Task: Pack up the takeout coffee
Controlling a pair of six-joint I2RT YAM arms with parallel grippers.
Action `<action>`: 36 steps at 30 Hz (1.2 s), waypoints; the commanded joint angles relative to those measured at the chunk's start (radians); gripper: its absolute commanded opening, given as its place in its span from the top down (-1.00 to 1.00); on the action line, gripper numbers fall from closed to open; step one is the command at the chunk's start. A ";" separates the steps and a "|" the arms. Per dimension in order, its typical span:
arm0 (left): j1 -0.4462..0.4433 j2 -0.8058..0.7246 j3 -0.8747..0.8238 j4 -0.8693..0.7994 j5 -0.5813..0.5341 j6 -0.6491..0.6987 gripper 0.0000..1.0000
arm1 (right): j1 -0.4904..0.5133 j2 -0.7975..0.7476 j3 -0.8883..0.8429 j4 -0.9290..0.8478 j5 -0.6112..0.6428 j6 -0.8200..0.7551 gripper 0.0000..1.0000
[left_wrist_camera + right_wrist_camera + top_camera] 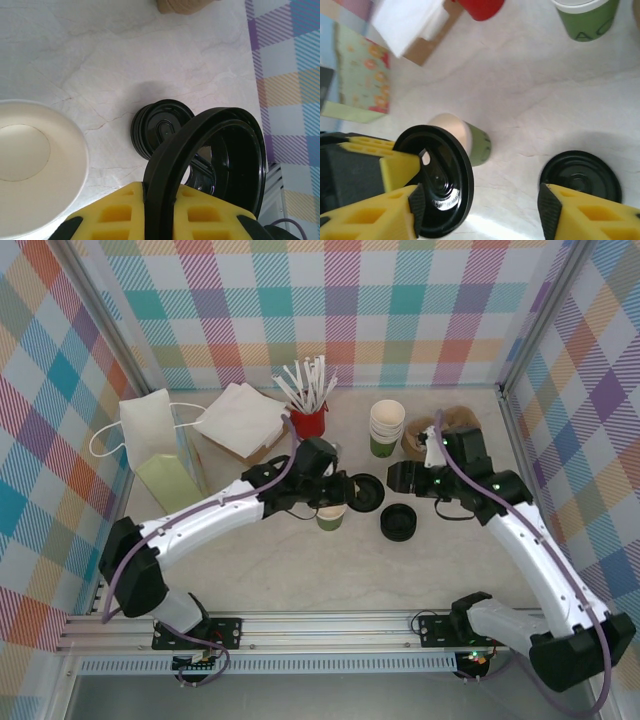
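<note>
A pale marbled bench [300, 570] is enclosed by three walls [400, 300] of coloured plaid. Two arms are seen reaching in from the near edge.

The left gripper [160, 195] is clamped on the rim of one black lid [240, 165], which is held on edge above the bench. From the right wrist camera the same lid [442, 180] is seen gripped between the left gripper's yellow fingers. The right gripper [481, 202] is held with its jaws wide apart, one pad close against the lid and the other above the lid stack.

Just beside the held lid, the takeout coffee [331, 517] is found: one single green cup with a cream rim, stood upright and uncovered on the bench below the left gripper [340, 488]. Its open mouth is seen at the left of the left wrist view.

To its right, one short lid stack [398, 523] is set on the bench, near the right gripper [392, 478].

Further back, one stack of cups [386, 427] is stood, with a brown heap [455, 425] at its right that cannot be identified. One red cup [308, 422] filled with white sticks is placed left of that stack, one pile of napkins [240, 415] beside it, and one paper bag [160, 445] at the far left.
</note>
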 commanded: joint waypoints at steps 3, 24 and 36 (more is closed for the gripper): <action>0.068 -0.132 -0.123 0.200 0.042 0.022 1.00 | -0.068 -0.028 -0.092 0.186 -0.340 0.060 -0.40; 0.109 -0.257 -0.286 0.477 0.105 0.007 1.00 | 0.059 0.115 -0.167 0.575 -0.485 0.230 -0.46; 0.107 -0.228 -0.283 0.477 0.111 -0.012 0.98 | 0.116 0.142 -0.119 0.536 -0.400 0.205 0.30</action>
